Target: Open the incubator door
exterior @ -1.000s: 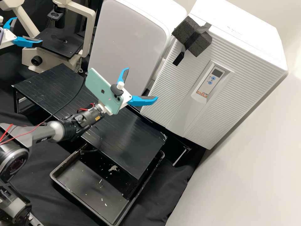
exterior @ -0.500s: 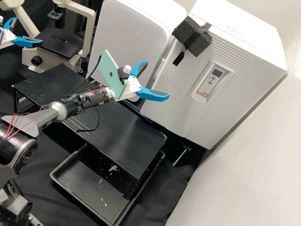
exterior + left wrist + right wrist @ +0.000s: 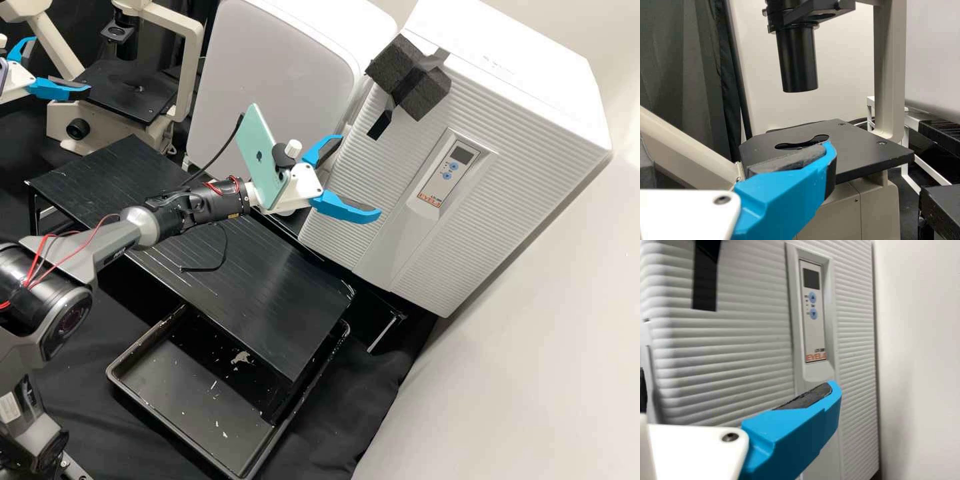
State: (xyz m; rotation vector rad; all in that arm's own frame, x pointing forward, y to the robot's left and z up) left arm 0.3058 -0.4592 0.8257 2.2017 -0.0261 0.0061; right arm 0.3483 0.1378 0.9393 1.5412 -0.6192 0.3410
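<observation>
Two grippers, two blue fingers each. Right gripper (image 3: pixel 361 176): fingers spread, nothing between, in front of the incubator door (image 3: pixel 467 253); can't tell if touching. Left gripper (image 3: pixel 62 65): fingers spread too, by the microscope (image 3: pixel 100 130). One incubator (image 3: pixel 520 67), door shut, standing beyond the black stand (image 3: pixel 273 293), beside one white appliance (image 3: pixel 280 87). One control panel (image 3: pixel 812 340) on the door, with one dark display (image 3: pixel 811 278) and two round blue buttons (image 3: pixel 813 314). Dark foam (image 3: pixel 427 93) taped at the incubator's front top edge; block count unclear under tape. Two phones, one per gripper: teal (image 3: pixel 260 147) on the right, the other cut off at the high view's left edge. One black tray (image 3: pixel 173 373), partly hidden under the stand. Microscope top cut off in the high view; appliance partly behind the right gripper and teal phone. Print: orange-red lettering plus tiny marks on the panel, small emblem on the teal phone.
</observation>
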